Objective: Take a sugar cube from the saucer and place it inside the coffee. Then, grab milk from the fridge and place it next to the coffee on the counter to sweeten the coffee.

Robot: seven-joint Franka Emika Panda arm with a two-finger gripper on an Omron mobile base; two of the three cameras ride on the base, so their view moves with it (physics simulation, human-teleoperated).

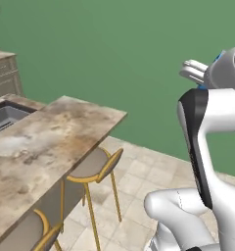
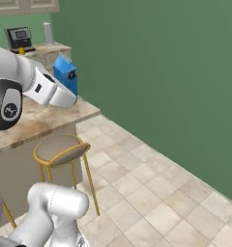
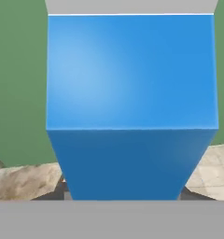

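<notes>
The gripper's (image 2: 69, 79) fingertips were hidden behind the milk (image 2: 65, 72), a smooth blue carton clamped between them and carried in the air above the tiled floor, its base cut off in the hand view.

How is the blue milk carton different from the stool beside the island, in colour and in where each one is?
The milk carton is plain blue; the stool has a grey seat on a thin gold frame. The carton is held in the air by the tool; the stool stands on the tiled floor. The carton is boxy, the stool's seat round.
</notes>
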